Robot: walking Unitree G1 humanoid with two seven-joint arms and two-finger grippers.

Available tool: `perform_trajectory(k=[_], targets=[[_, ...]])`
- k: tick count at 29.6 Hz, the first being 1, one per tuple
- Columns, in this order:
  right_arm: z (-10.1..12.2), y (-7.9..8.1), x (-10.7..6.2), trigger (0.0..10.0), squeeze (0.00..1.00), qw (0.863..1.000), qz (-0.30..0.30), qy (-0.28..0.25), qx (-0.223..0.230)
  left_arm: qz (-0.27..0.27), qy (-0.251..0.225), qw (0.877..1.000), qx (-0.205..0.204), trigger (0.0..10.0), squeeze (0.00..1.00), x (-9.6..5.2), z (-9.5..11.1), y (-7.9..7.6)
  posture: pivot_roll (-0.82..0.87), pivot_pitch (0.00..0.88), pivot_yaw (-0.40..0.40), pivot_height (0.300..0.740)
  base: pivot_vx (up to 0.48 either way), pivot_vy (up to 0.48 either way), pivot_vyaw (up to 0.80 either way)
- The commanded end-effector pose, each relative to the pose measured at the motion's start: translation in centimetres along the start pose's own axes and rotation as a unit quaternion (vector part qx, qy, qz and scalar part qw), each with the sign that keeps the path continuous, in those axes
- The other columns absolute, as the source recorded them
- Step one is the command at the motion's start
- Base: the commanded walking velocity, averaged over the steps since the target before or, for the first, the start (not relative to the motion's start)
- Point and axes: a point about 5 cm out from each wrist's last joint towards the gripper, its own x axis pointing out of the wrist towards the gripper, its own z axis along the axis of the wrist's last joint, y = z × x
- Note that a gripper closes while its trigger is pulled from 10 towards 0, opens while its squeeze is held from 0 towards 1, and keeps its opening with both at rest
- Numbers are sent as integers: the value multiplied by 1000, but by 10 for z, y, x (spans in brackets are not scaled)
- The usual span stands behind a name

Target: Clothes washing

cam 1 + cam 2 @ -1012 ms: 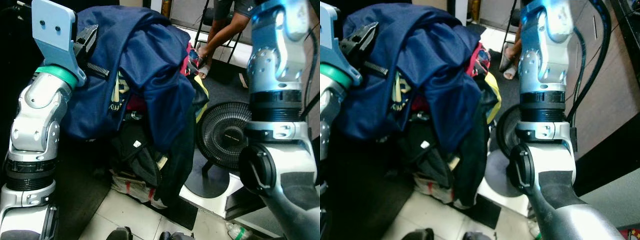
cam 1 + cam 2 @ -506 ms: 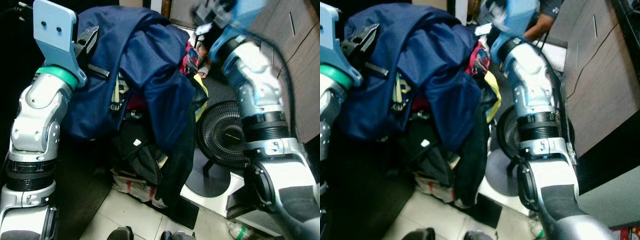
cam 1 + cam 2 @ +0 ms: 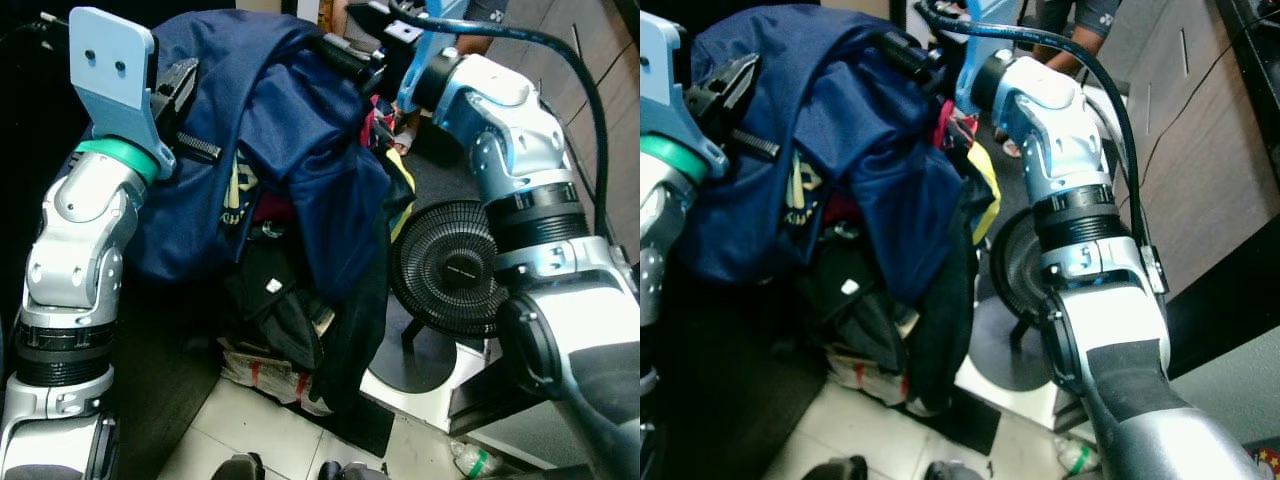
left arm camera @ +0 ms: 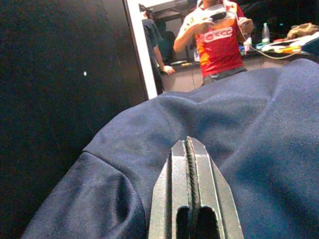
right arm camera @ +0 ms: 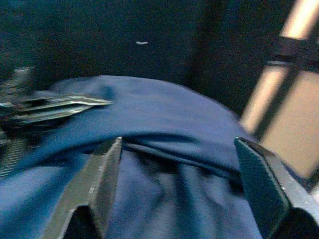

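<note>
Now R gripper is hovering over navy top, jaws spread; L gripper pressed together. Best biting a thick fold, not thin cloth.

A: Navy garment: smooth matt knit cloth is noted, draped over the pile.
B: Beside that garment, the fan grille is recorded as matt black; arm shells glossy silver.
</note>
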Motion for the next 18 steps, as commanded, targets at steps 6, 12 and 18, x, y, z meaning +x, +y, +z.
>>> perform_trajectory(k=[6, 12, 18], targets=[[-18, 13, 6, 10000, 1000, 991, 79, 19, 107, -3, 6, 1000, 7, 10000, 0, -1, -2, -1, 117, 28, -29, 740, 0, 0, 0], [-49, 18, 11, 10000, 1000, 985, 59, 81, 138, 0, 6, 1000, 8, 10000, 0, -2, -2, -1, 121, 34, -36, 740, 0, 0, 0], [-80, 14, 8, 10000, 0, 981, -9, 142, 134, 2, 9, 1000, 8, 10000, 0, -4, -3, 0, 124, 41, -38, 740, 0, 0, 0]])
